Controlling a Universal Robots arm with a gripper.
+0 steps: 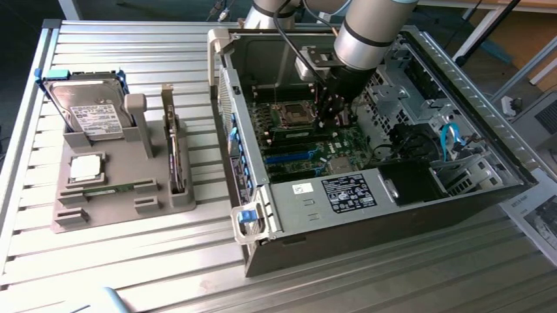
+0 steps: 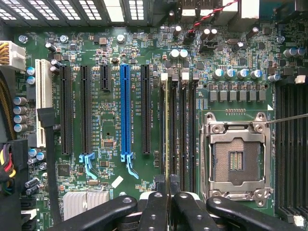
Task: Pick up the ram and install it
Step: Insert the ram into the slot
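Observation:
My gripper (image 1: 332,116) reaches down into the open computer case (image 1: 261,215), just above the motherboard (image 2: 110,96). In the wrist view the two dark fingers (image 2: 155,204) are shut on the ram (image 2: 166,130). The ram shows edge-on as a thin pale green line. It stands along the memory slot closest to the expansion slots, beside the bare processor socket (image 2: 236,159). Whether it is fully seated I cannot tell. The other memory slots (image 2: 185,130) next to it are bare.
On the exterior view's left a grey holder (image 1: 113,195) carries a hard drive (image 1: 87,111), a square silver chip (image 1: 85,168) and an upright card (image 1: 174,153). A blue slot (image 2: 125,110) and black expansion slots lie beside the ram. Drive cages and cables crowd the case's right side.

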